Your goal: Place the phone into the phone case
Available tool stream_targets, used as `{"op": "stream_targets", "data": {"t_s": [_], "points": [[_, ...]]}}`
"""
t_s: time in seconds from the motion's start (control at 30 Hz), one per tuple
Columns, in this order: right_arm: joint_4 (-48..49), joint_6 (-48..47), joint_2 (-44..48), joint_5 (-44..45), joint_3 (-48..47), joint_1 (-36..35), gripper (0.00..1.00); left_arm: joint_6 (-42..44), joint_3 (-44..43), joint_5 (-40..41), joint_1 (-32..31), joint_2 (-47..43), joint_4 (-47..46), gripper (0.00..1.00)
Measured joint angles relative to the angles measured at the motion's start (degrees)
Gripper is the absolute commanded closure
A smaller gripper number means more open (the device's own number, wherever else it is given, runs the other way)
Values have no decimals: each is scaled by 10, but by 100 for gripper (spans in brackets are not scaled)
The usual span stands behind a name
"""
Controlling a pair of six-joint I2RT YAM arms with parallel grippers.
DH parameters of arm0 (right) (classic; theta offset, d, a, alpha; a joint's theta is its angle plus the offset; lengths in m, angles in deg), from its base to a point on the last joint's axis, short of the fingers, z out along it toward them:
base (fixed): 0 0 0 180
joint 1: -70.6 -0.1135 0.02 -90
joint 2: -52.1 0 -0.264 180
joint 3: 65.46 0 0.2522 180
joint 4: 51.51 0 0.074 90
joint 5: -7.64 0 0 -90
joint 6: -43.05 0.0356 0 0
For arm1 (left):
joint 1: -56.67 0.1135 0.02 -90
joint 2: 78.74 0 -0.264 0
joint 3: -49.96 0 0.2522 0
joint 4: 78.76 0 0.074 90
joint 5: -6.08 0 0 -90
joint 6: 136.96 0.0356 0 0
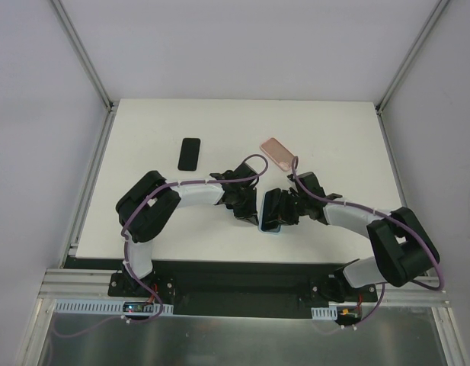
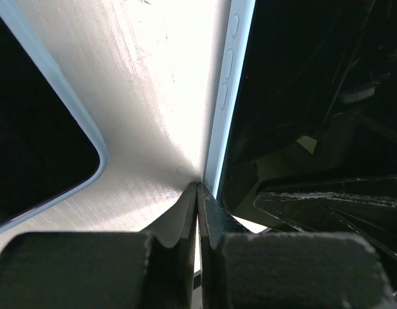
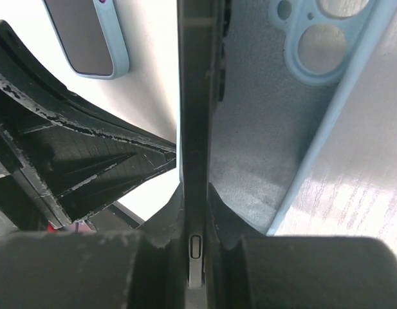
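Note:
A light blue phone case [image 1: 270, 221] lies flat, open side up, at the table's middle, between both grippers. In the right wrist view its grey lining [image 3: 262, 129] and camera cut-outs show. My right gripper [image 1: 284, 210] [image 3: 193, 193] is shut on the thin dark phone [image 3: 195, 96]. The phone stands on edge against the open case, with its long side edge between my fingers. My left gripper [image 1: 246, 210] [image 2: 198, 187] is shut and empty. Its tips touch the case's button edge [image 2: 227, 96], beside the phone's black screen [image 2: 301, 84].
A black phone [image 1: 189, 154] lies at the back left. A pinkish slab [image 1: 279, 154] lies behind the grippers. A pale-blue-rimmed slab shows in the right wrist view [image 3: 89, 38] and the left wrist view [image 2: 31, 141]. The white table [image 1: 341, 137] has side walls.

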Motion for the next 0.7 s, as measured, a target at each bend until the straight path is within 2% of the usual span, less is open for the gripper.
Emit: {"op": "stream_targets", "data": {"t_s": [0.4,0.7], "points": [[29,3,-24,-17,0,3,84,-9,0,0,0,0,1,100],[46,6,-29,-21,6,4,88,-16,0,0,-1,0,0,100]]}}
